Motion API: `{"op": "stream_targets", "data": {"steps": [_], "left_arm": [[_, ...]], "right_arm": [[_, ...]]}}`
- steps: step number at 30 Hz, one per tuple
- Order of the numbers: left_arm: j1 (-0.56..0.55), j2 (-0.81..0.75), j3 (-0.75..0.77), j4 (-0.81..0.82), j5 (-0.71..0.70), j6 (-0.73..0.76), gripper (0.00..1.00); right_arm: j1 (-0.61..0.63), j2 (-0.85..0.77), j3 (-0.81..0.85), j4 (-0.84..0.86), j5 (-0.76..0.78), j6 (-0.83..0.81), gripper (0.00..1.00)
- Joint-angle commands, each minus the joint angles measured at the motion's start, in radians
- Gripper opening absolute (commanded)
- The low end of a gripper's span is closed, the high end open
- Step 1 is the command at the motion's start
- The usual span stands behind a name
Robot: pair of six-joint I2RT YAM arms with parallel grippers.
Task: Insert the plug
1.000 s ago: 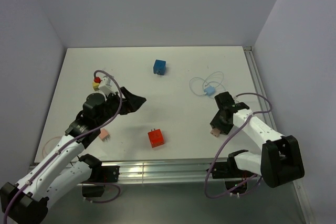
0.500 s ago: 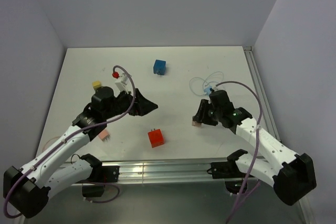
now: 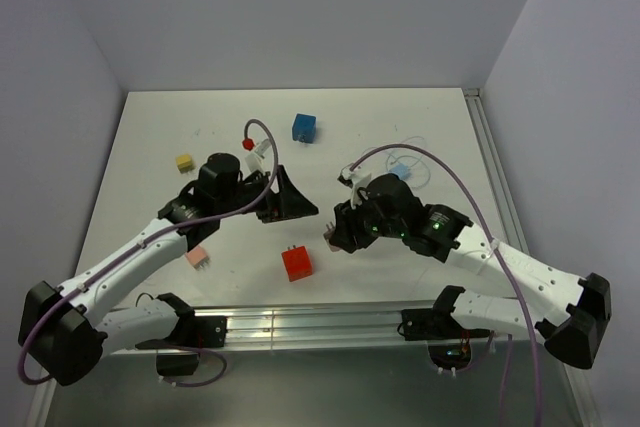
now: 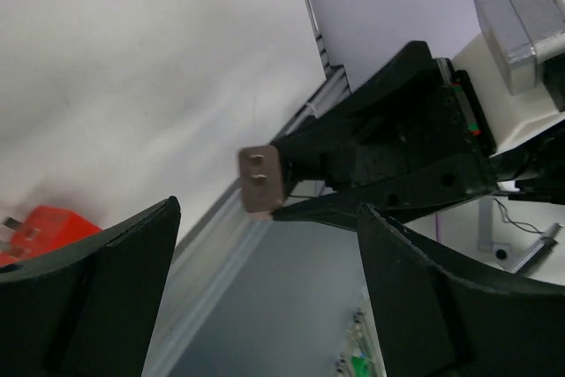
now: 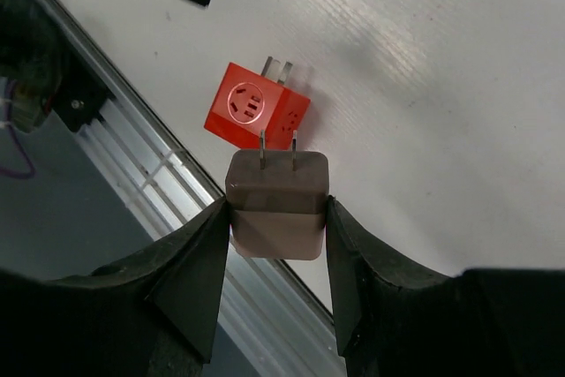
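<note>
My right gripper (image 3: 334, 234) (image 5: 278, 229) is shut on a beige two-pronged plug (image 5: 278, 200) (image 3: 330, 238), its prongs pointing at my left gripper. The red socket cube (image 5: 256, 112) (image 3: 296, 263) lies on the white table near the front edge, down-left of the plug, and the two are apart. It has its own two prongs on one side and a round socket face turned up. My left gripper (image 3: 300, 203) (image 4: 269, 218) hovers open and empty above the cube, facing the right gripper. The left wrist view shows the plug (image 4: 259, 179) head-on and the cube (image 4: 44, 231) at lower left.
A blue cube (image 3: 304, 127) sits at the back centre and a yellow block (image 3: 184, 162) at the left. A pink piece (image 3: 197, 258) lies near the front left. A small blue piece with a thin looped cable (image 3: 401, 169) lies behind the right arm. The metal rail (image 3: 300, 325) runs along the table's front edge.
My right arm has swung left from the right side to the table's middle, carrying the plug. My left arm has reached right toward the middle, its jaws still open.
</note>
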Motion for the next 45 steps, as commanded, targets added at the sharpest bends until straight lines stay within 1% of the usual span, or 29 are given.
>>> {"op": "stream_targets", "data": {"steps": [1, 4, 6, 11, 15, 17, 21, 24, 27, 30, 34, 36, 37, 39, 40, 42, 44, 45], "left_arm": [[-0.054, 0.045, 0.013, 0.034, 0.05, -0.102, 0.86], [-0.099, 0.127, 0.037, -0.01, 0.074, -0.12, 0.84], [-0.128, 0.141, 0.051, -0.032, 0.042, -0.128, 0.84], [-0.151, 0.113, 0.017, 0.035, 0.025, -0.208, 0.84], [-0.172, 0.116, 0.023, 0.013, 0.016, -0.209, 0.84], [-0.179, 0.119, 0.014, 0.019, 0.024, -0.215, 0.84], [-0.192, 0.132, 0.013, -0.004, 0.019, -0.205, 0.84], [-0.199, 0.133, -0.014, 0.037, 0.062, -0.225, 0.8], [-0.202, 0.124, -0.015, 0.023, 0.062, -0.205, 0.76], [-0.202, 0.113, -0.033, 0.045, 0.085, -0.197, 0.71], [-0.203, 0.126, -0.056, 0.094, 0.133, -0.197, 0.68], [-0.205, 0.136, -0.061, 0.106, 0.15, -0.199, 0.66], [-0.206, 0.138, -0.063, 0.114, 0.153, -0.199, 0.62], [-0.209, 0.141, -0.063, 0.114, 0.157, -0.197, 0.58], [-0.211, 0.141, -0.064, 0.144, 0.162, -0.197, 0.49], [-0.216, 0.144, -0.072, 0.173, 0.179, -0.211, 0.35], [-0.217, 0.144, -0.093, 0.242, 0.212, -0.231, 0.05], [-0.216, 0.144, -0.101, 0.258, 0.217, -0.249, 0.0]], "right_arm": [[0.044, 0.025, 0.051, 0.018, 0.051, -0.061, 0.06], [0.078, 0.033, 0.059, 0.019, 0.05, -0.073, 0.07], [0.092, 0.03, 0.06, 0.021, 0.047, -0.084, 0.07], [0.127, 0.018, 0.057, 0.007, 0.041, -0.099, 0.07], [0.155, -0.004, 0.05, 0.018, 0.047, -0.104, 0.06], [0.161, -0.004, 0.054, 0.016, 0.057, -0.107, 0.03], [0.175, -0.018, 0.06, 0.021, 0.07, -0.107, 0.03], [0.182, -0.042, 0.056, 0.027, 0.12, -0.099, 0.03], [0.184, -0.062, 0.057, 0.024, 0.139, -0.098, 0.04], [0.184, -0.073, 0.06, 0.021, 0.13, -0.098, 0.04], [0.182, -0.068, 0.068, 0.024, 0.1, -0.099, 0.05], [0.184, -0.065, 0.073, 0.028, 0.094, -0.101, 0.06], [0.184, -0.064, 0.073, 0.03, 0.094, -0.099, 0.07], [0.184, -0.062, 0.074, 0.036, 0.093, -0.096, 0.08], [0.185, -0.061, 0.077, 0.038, 0.097, -0.094, 0.09], [0.184, -0.056, 0.083, 0.039, 0.105, -0.09, 0.13], [0.185, -0.048, 0.089, 0.041, 0.107, -0.082, 0.18], [0.185, -0.047, 0.091, 0.041, 0.113, -0.07, 0.23]]}}
